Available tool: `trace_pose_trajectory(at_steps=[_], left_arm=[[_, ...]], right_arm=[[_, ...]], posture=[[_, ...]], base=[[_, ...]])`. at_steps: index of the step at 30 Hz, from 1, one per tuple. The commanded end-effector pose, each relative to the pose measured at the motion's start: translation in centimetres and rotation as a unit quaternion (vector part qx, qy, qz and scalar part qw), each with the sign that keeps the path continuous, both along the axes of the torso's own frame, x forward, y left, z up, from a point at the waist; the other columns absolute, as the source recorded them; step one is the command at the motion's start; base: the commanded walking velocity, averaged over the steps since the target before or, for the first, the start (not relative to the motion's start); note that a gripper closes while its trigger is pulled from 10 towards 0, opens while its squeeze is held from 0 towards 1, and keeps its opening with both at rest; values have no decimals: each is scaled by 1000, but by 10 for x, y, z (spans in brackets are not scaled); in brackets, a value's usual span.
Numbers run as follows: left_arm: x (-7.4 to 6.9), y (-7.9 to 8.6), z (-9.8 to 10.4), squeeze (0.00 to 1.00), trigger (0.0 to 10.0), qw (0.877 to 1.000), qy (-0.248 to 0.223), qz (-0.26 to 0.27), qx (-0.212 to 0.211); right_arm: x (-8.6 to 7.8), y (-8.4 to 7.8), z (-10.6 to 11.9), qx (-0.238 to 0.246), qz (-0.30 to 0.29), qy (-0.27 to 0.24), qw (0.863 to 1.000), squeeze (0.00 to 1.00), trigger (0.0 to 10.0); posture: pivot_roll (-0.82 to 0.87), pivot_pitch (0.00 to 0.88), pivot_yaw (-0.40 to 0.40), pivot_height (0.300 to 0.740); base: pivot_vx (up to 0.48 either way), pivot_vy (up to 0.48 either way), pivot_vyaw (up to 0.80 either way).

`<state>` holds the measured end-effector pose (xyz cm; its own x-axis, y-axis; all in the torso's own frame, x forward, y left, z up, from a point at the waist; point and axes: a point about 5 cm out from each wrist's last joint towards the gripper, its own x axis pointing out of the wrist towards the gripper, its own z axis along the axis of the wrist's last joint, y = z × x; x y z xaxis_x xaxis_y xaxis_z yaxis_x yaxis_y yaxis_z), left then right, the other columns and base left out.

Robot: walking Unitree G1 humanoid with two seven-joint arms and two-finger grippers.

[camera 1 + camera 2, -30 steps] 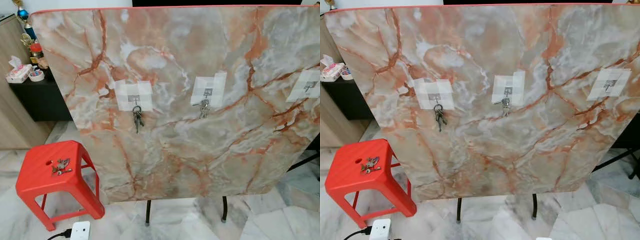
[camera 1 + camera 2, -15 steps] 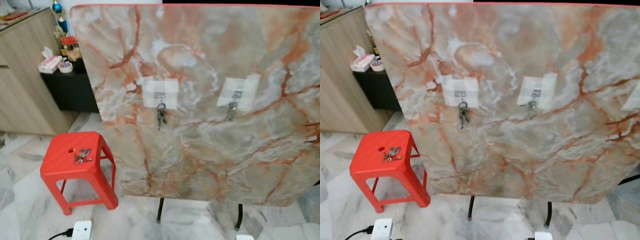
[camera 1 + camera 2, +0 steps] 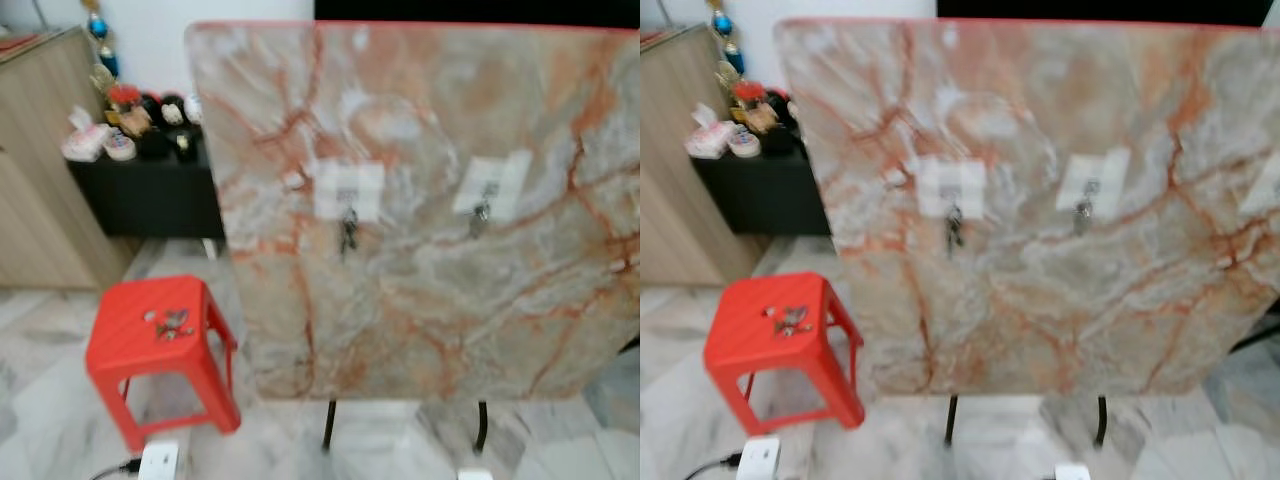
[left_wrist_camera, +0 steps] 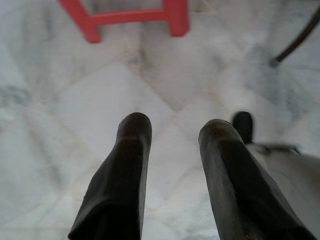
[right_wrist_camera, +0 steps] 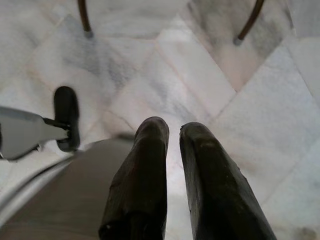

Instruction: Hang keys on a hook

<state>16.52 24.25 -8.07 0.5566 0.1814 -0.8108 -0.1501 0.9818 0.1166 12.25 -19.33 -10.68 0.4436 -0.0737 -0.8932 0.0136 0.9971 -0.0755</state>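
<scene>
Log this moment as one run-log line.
phase: approach | keys loose on red stool | two key sets on board hooks | left gripper idle, jaws open | right gripper idle, narrow gap

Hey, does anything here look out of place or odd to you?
Yes. A marbled tabletop stands tipped up on its edge like a wall, with hooks taped to it; two of them carry keys. One loose bunch of keys lies on the red stool instead of on a hook. Nothing looks spilled or broken.
</scene>
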Motion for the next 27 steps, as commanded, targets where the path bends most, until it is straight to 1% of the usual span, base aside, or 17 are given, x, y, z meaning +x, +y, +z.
trace_pose_trajectory(at_steps=[1, 20, 27], left_arm=[[-7, -2, -4, 0, 10000, 1000, 13, -3, -3], [-8, -3, -5, 0, 10000, 1000, 16, 0, -5], [-8, -1, -4, 0, 10000, 1000, 16, 4, -6]], right_arm=[[1, -3, 1, -3, 0, -2, 1000, 0, 10000], [3, -2, 1, 1, -3, -1, 1000, 0, 10000], [10, 4, 3, 7, 0, -11, 1000, 0, 10000]], posture=[[6, 0, 12, 740], [10, 0, 13, 740], [10, 0, 12, 740]], base=[[0, 352, 800], [0, 354, 0], [0, 352, 0]])
